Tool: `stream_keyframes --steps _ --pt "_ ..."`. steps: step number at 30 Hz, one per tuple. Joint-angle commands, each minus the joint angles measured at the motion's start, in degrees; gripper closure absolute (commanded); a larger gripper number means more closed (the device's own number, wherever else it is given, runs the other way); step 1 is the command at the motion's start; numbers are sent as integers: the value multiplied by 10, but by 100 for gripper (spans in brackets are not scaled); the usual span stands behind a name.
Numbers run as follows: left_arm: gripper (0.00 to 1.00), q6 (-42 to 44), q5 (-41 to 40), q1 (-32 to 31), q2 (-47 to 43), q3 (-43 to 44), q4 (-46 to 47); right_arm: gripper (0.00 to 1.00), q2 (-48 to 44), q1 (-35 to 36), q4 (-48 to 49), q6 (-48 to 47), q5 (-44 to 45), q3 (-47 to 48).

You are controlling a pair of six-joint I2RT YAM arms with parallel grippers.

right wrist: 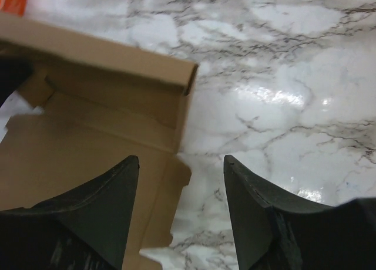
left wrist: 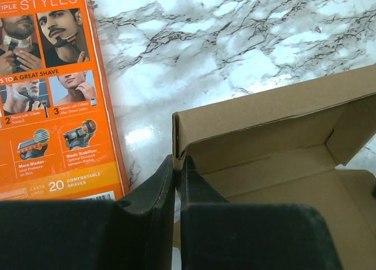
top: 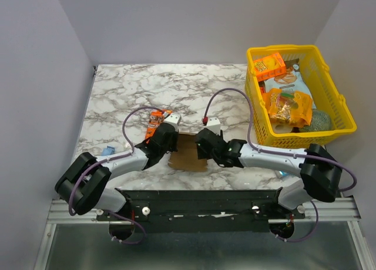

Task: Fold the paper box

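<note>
paper box corner pinched by left gripper (right gripper spread).

Plain brown, unprinted cardboard on the paper box — darker in its shaded inside. White marble with grey and black veins across the table. Bright orange on the printed box, with white lettering and small photos of men's faces. Yellow lattice basket. Pale grey arms with black joints — purple cables.
</note>
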Motion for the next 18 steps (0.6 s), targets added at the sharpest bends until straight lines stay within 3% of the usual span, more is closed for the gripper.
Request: stream_keyframes --steps 1,6,7,8,10,11,14,18 --pt "100 21 38 4 17 33 -74 31 -66 18 -36 -43 -89 -23" --pt "100 28 76 5 42 72 -127 23 -98 11 -82 -47 -117 1" --pt "96 28 82 5 47 85 -155 21 -97 6 -90 -43 -124 9" --pt "86 27 84 6 47 89 -162 21 -95 -7 -94 -44 -136 23" --pt "75 27 88 5 35 92 -166 21 -90 -17 -101 -45 -163 35" --pt "61 26 88 6 29 91 -167 21 -89 -26 -100 -48 -173 39" --pt "43 24 91 5 8 94 -176 21 -86 -48 -99 -62 -194 50" --pt "29 13 107 6 -13 97 -175 21 -84 -91 -80 -86 -227 46"
